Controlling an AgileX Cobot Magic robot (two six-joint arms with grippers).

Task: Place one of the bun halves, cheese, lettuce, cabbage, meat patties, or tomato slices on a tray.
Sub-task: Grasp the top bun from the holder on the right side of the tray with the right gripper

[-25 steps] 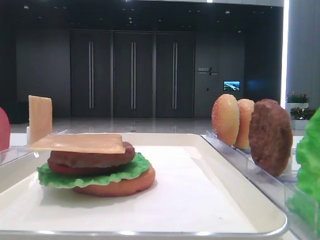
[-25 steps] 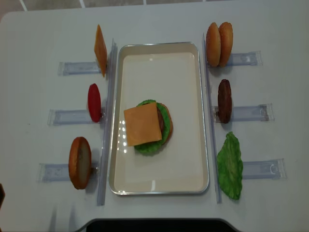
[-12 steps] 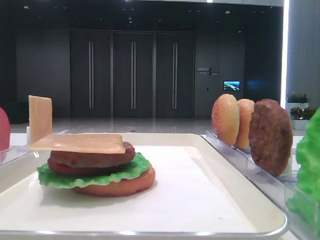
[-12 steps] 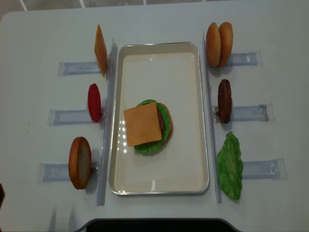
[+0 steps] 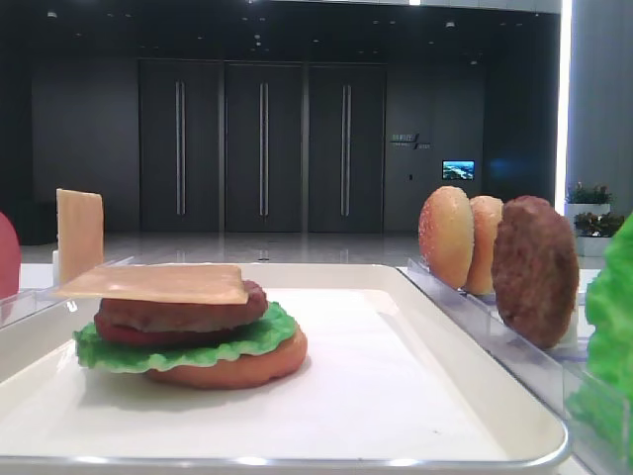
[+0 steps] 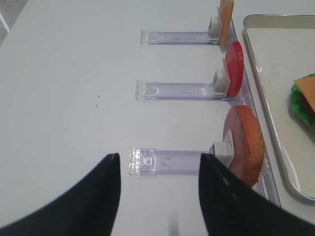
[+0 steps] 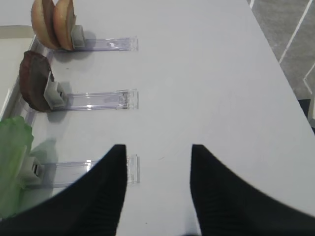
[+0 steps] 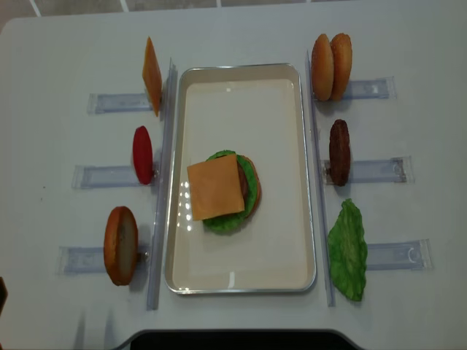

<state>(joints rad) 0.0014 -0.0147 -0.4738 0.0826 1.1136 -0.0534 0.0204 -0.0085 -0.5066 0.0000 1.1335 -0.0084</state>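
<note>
The white tray (image 8: pixel 241 277) holds a stack: flat bun half (image 5: pixel 237 368), lettuce (image 5: pixel 178 346), meat patty (image 5: pixel 183 313) and a cheese slice (image 8: pixel 214 187) on top. In racks to its left stand another cheese slice (image 8: pixel 151 75), a tomato slice (image 8: pixel 142 154) and a bun half (image 8: pixel 120 245). To its right stand two bun halves (image 8: pixel 330 66), a patty (image 8: pixel 338 152) and a lettuce leaf (image 8: pixel 348 250). My left gripper (image 6: pixel 160 156) hangs open over the table left of the near bun half (image 6: pixel 244 145). The right gripper (image 7: pixel 157 146) is open and empty, right of the lettuce (image 7: pixel 12 162).
Clear plastic racks (image 8: pixel 109 102) lie on both sides of the tray, with long clear rails (image 8: pixel 162 182) along its edges. The table's right edge (image 7: pixel 283 73) and the floor show in the right wrist view. A dark edge (image 8: pixel 241 339) runs along the table's near side.
</note>
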